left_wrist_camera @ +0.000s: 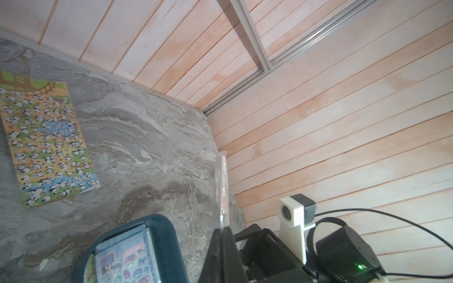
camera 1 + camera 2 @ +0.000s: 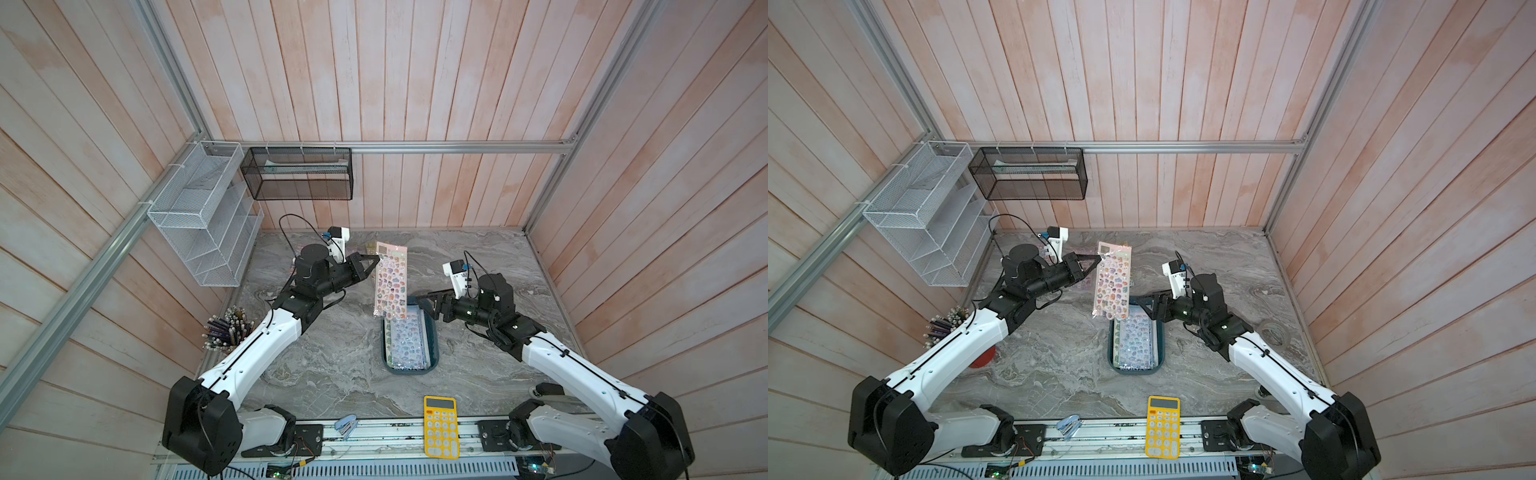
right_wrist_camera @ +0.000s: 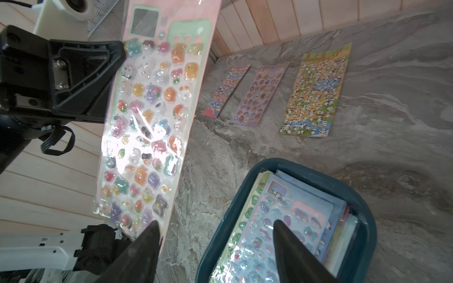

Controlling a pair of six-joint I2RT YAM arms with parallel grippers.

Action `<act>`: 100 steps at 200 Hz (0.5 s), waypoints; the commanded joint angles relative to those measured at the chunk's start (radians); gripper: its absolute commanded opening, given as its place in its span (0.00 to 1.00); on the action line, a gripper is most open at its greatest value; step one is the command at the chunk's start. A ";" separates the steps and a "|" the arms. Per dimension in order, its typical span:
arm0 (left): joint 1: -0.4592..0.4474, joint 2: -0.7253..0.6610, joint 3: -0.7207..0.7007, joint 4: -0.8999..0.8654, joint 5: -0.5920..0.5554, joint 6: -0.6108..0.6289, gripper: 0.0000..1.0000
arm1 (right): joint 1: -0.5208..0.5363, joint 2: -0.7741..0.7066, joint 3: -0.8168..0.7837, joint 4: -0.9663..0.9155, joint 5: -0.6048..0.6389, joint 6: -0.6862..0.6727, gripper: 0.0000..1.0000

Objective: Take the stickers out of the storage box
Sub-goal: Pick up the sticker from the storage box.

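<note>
Three loose sheets are shown flat on the marble table [image 3: 392, 110] only in the right wrist view: a red-blue sheet [image 3: 226, 90], a lilac sheet [image 3: 261, 94] and a yellow panda sheet [image 3: 316, 95], laid side by side near the back wall [image 3: 269, 19]. Of these, the panda sheet alone is caught in the left wrist view. In both top views they are largely hidden behind the left arm [image 2: 266, 332].

The pink sticker sheet [image 2: 391, 286] is seen broadside in both top views and the right wrist view, but only edge-on, as a thin clear strip, in the left wrist view. It is held off the table, pinched at one long edge near its header end by the clenched left gripper [image 2: 376, 261]. Its long axis is run from the upper middle of the frame down toward the storage box [image 2: 433, 332], with the header end uppermost and the lower end above the box's far end.

The box's long axis is set up-and-down in the frame, and a stack of stickers [image 2: 405, 345] is seen inside it. The right gripper [image 3: 215, 224] is held above the box, just beside the sheet's lower end, with jaws apart and nothing between them.
</note>
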 commanded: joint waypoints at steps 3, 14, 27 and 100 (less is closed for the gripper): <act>-0.002 -0.024 -0.032 0.071 0.052 -0.043 0.00 | -0.003 0.043 0.047 0.091 -0.120 0.044 0.70; -0.002 -0.026 -0.039 0.086 0.056 -0.050 0.00 | -0.003 0.064 0.056 0.108 -0.131 0.056 0.69; -0.003 -0.030 -0.051 0.104 0.056 -0.058 0.00 | -0.001 0.090 0.065 0.139 -0.160 0.068 0.66; -0.002 -0.007 -0.053 0.108 0.050 -0.062 0.00 | 0.011 0.184 0.106 0.272 -0.236 0.133 0.33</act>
